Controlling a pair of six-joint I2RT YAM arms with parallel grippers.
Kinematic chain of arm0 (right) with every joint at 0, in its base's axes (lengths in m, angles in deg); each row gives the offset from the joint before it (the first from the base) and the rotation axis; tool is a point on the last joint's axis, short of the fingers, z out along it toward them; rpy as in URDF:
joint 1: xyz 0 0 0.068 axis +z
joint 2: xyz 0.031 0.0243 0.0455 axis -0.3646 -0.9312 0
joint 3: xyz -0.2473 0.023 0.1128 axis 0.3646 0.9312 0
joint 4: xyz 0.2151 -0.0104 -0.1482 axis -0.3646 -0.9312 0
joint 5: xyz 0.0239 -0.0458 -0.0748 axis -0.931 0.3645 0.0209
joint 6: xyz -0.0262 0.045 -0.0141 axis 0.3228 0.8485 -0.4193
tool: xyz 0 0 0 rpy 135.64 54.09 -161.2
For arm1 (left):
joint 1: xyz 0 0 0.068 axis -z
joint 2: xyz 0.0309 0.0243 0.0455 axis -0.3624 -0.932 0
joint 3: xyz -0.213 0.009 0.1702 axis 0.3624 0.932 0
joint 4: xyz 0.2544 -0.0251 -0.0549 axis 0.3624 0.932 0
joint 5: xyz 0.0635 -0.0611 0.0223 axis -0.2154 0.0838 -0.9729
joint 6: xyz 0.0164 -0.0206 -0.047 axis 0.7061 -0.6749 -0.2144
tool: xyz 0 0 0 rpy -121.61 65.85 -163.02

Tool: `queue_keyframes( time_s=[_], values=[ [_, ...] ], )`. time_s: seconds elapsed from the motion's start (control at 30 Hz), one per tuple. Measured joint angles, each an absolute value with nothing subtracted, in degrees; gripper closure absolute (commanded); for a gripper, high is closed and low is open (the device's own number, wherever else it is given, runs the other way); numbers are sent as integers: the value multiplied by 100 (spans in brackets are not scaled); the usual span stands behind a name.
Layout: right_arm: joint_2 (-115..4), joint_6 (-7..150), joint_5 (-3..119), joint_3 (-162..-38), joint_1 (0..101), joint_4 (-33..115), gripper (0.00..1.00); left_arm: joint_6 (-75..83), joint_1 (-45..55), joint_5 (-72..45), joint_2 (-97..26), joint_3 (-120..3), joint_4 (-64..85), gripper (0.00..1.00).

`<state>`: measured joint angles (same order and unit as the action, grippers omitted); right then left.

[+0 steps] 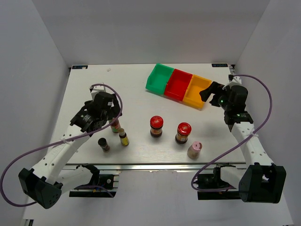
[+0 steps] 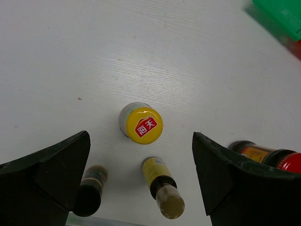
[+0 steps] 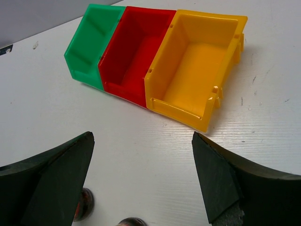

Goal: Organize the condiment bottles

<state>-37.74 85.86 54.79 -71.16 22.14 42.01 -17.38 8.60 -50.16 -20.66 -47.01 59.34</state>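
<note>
Yellow-capped bottle (image 2: 143, 125) stands upright below spread left fingers (image 2: 51, 174); right fingers (image 3: 51, 174) also spread.

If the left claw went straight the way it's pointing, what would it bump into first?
Probably the yellow-capped bottle, which stands upright, centred in front of the left gripper with its jaws open. How far off it is, I can't tell.

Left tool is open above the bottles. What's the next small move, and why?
Probably lower the left tool straight down around the yellow-capped bottle. It stands upright, roughly centred between the open fingers. The black-capped shaker and the brown-capped bottle stand apart from it, so a straight descent looks safe.
</note>
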Motion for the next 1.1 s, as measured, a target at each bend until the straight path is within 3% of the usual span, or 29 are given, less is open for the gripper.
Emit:
queue_keyframes(
  time_s=[0.43,0.57,0.83,0.9,1.0,1.1],
  values=[
    [-3798,8417,5614,-7116,2214,4195,11,-1790,860,-5289,-2564,-4393,5470,5],
    [-3798,8352,5673,-7116,2216,4184,11,-1849,866,-5429,-2755,-4393,5455,17],
    [-3831,8325,5802,-7116,2214,4153,11,-1961,965,-5482,-2993,-4395,5569,28],
    [-3831,8325,5844,-7116,2216,4151,11,-1996,973,-5499,-2995,-4395,5615,35],
    [-3831,8317,5912,-7116,2216,4151,11,-2072,987,-5571,-2997,-4400,5669,53],
    [-3831,8297,5962,-7116,2216,4149,11,-2107,1024,-5648,-3023,-4428,5717,56]
  ],
)
